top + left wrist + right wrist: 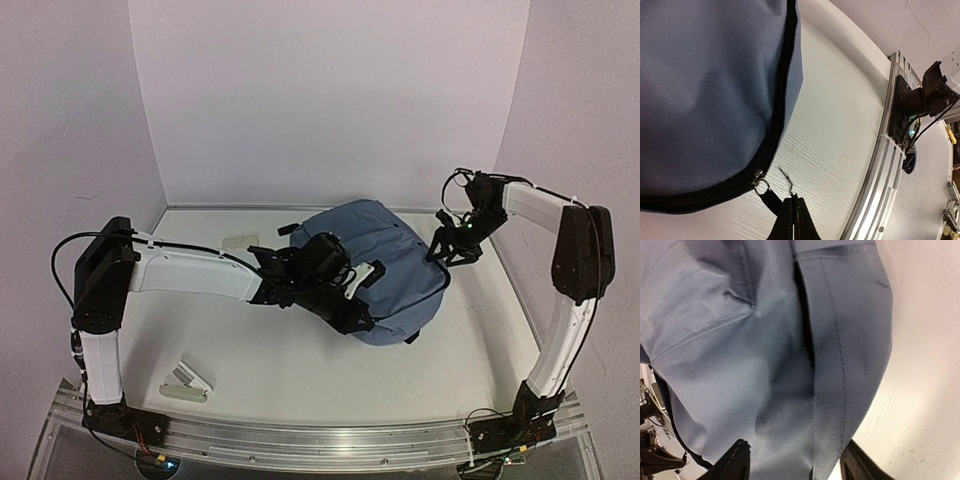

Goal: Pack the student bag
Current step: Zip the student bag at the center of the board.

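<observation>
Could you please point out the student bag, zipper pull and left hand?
student bag (400, 250): top view, upper panel.
zipper pull (761, 183): left wrist view, metal ring.
left hand (793, 201): left wrist view, between fingertips.

The left arm (190, 270) extended from its shoulder toward 3 o'clock in the top view. The left gripper (793, 202) had its jaws pressed together. The right arm (540, 205) rose, then folded toward 9 o'clock. The right gripper (796, 460) pointed downward, fingers (735, 462) spread wide.
</observation>
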You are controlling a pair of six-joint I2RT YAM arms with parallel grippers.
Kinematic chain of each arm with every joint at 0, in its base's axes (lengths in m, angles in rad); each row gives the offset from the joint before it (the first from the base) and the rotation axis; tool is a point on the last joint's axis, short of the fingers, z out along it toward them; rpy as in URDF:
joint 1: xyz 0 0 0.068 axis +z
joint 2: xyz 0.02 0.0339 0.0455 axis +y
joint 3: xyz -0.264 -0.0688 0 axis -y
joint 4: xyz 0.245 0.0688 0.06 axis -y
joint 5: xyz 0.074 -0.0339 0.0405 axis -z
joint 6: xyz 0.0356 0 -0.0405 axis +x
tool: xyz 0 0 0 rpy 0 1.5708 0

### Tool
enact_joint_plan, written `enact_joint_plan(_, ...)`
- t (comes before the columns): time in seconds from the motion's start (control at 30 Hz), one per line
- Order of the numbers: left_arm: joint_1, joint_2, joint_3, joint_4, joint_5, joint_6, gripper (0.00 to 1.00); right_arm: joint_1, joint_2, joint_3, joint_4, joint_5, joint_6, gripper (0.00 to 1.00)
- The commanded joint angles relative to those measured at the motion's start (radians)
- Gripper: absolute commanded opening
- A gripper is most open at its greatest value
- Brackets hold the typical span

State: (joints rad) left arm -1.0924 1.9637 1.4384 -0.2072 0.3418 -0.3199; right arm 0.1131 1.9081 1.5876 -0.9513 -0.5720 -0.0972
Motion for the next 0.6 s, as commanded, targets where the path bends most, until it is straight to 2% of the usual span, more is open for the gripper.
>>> enact_joint_plan(0.0, 0.088, -0.013, 0.005, 0.122, 0.06, -0.095, 0.0, 0.007, -0.212, -0.098, -0.012, -0.079, -0.2, 0.78)
enact_joint_plan(0.07, 0.119, -0.018, -0.023, 0.156, 0.085, -0.135, 0.0, 0.021, -0.286, -0.165, 0.003, -0.13, -0.282, 0.77)
enact_joint_plan(0.2, 0.157, -0.012, -0.051, 0.178, 0.114, -0.179, 0.0, 0.117, -0.357, -0.245, 0.086, -0.112, -0.386, 0.74)
enact_joint_plan(0.57, 0.171, 0.02, -0.046, 0.202, 0.141, -0.225, 0.0, 0.332, -0.335, -0.349, 0.277, -0.039, -0.458, 0.66)
